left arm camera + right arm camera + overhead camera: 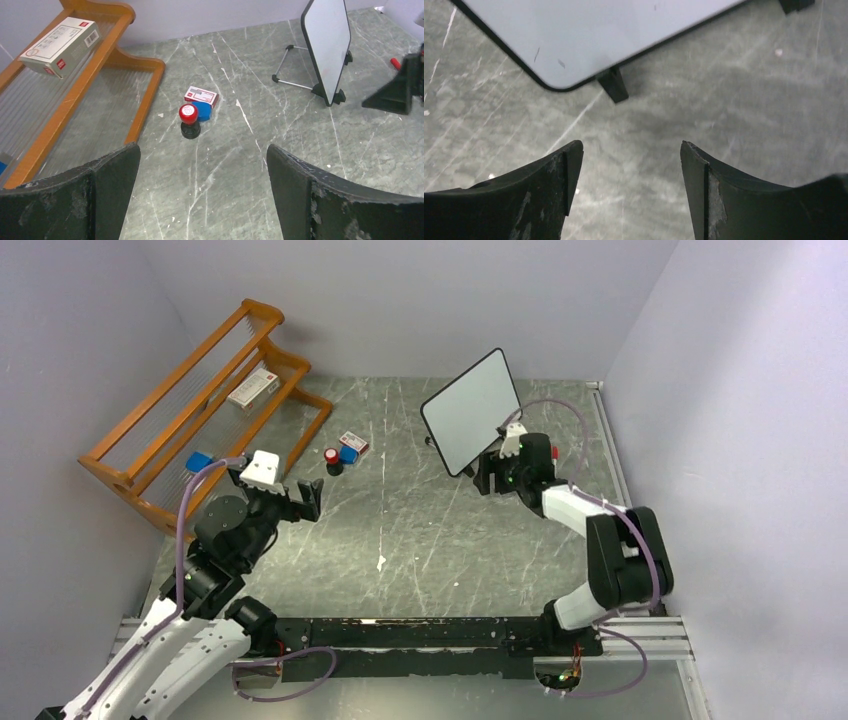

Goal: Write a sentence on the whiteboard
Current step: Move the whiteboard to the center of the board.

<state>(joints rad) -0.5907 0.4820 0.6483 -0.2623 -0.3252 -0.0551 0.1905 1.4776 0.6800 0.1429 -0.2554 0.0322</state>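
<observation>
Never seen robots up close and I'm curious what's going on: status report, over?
Left jaws open, empty. Right jaws open, empty, close at whiteboard bottom corner. Board face blank, no writing. Red-topped item and small box sit well aside.

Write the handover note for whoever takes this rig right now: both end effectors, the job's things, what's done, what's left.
Left end effector: open, empty, above the table near the wooden rack.
Right end effector: open, empty, close to the lower edge of the whiteboard.
Whiteboard: stands tilted on its wire stand, far side of the table, right of centre; face blank.
Small red thing beside the right arm; marker or not, cannot tell.
Done: nothing written.
Left: pick up a marker, then all the writing.
</observation>
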